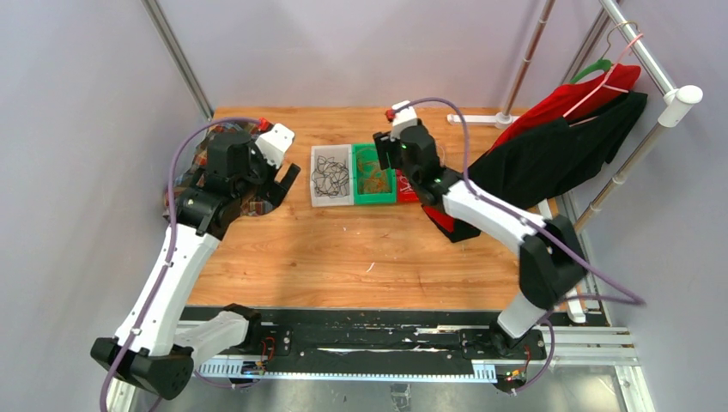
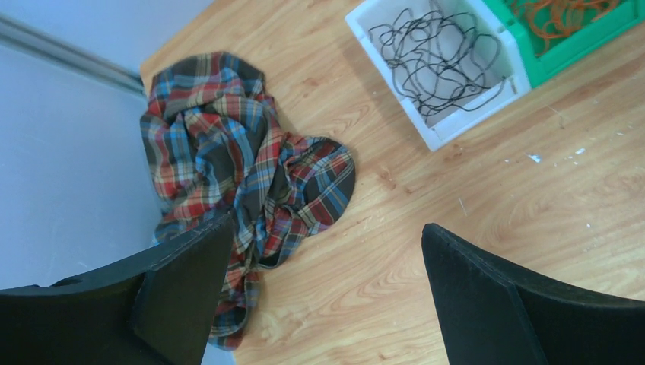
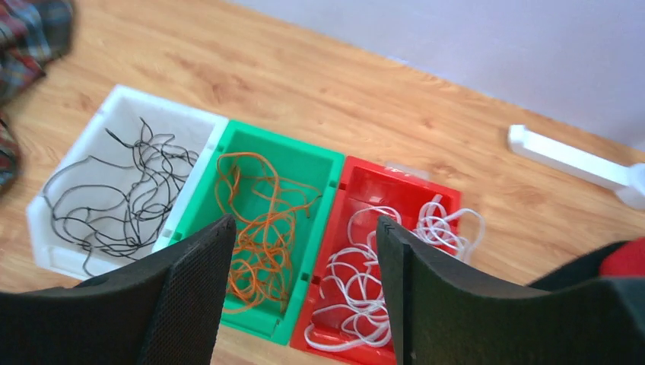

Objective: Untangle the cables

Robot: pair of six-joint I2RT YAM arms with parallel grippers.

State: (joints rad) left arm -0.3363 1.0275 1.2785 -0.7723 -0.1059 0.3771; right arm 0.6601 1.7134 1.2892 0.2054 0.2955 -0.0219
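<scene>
Since each colour of strand already lies in a bin of its own, the right gripper (image 3: 303, 304) hangs over the row with its two fingers well apart and nothing between them. What shows through the gap lies down in the bins, not in its grasp. Mostly below that gap is the green bin (image 3: 285, 141), where the orange cable (image 3: 262, 236) sits in loose loops. Touching it on one side is the red bin (image 3: 403, 176) with the white cable (image 3: 357, 281), one loop of which looks to reach over the rim. On the other side is the white bin (image 3: 163, 106) with the black cable (image 3: 148, 179). The sorting seems close to done, though each heap is looped on itself. Further off, the left gripper (image 2: 327, 304) is spread wide and empty above the bare table (image 2: 426, 198), between the plaid cloth (image 2: 236, 167) and the white bin, probably kept clear of the work.
</scene>
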